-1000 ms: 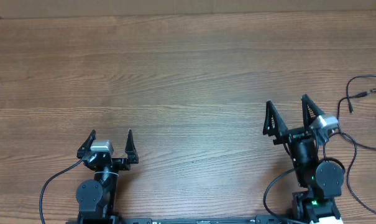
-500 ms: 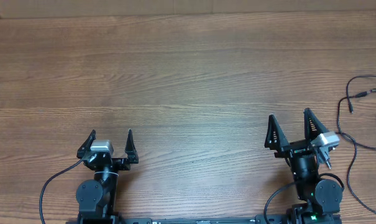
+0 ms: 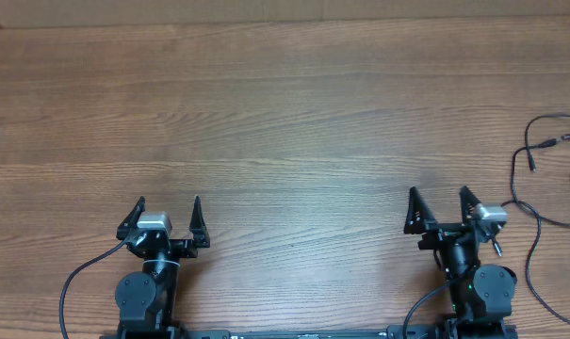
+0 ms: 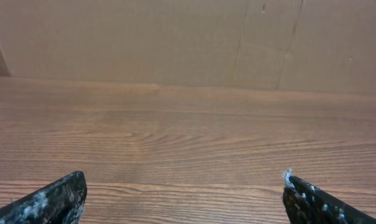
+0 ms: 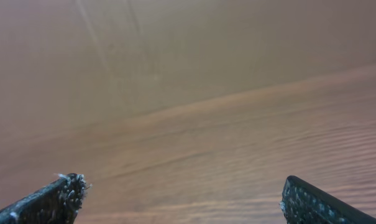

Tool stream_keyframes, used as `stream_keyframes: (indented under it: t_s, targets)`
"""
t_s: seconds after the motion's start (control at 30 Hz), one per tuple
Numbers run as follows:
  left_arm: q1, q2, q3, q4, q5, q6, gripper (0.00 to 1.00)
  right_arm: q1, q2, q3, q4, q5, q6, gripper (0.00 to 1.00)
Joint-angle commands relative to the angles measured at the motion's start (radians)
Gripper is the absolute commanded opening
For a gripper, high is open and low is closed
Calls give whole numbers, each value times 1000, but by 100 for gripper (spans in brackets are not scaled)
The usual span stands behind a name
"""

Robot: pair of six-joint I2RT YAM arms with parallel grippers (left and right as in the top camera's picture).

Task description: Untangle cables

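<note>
We see the thin black flexible cables point(image 3: 546, 143) lying right of and beyond our right gripper point(image 3: 439, 194), much nearer it than our left gripper point(image 3: 169, 201); both spread, empty

surface point(image 3: 285, 113): bare wood ahead of both grippers, wide passage across middle and far side. only obstacle: cables point(image 3: 548, 143) sprawled along right edge, one strand running near right gripper point(image 3: 439, 192). left gripper point(image 3: 169, 201) well apart from right gripper; both with jaws spread, nothing between. cardboard wall point(image 4: 175, 37) bounds far edge.
</note>
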Motion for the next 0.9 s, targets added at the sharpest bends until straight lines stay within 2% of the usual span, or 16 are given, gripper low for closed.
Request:
stream_keyframes:
  t_s: [0.0, 0.07, 0.17, 0.87]
  targets:
    - [-2, -9, -4, -1, -3, 5, 100, -42, -13, -10, -1, 11, -107, 100]
    - [-2, -9, -4, -1, -3, 5, 100, -46, -13, -10, -1, 8, -233, 100]
    - [-2, -9, -4, -1, -3, 5, 100, -46, -13, -10, -1, 8, -334, 100]
    - [-2, -9, -4, -1, -3, 5, 100, -46, -13, -10, 0, 9, -326, 100]
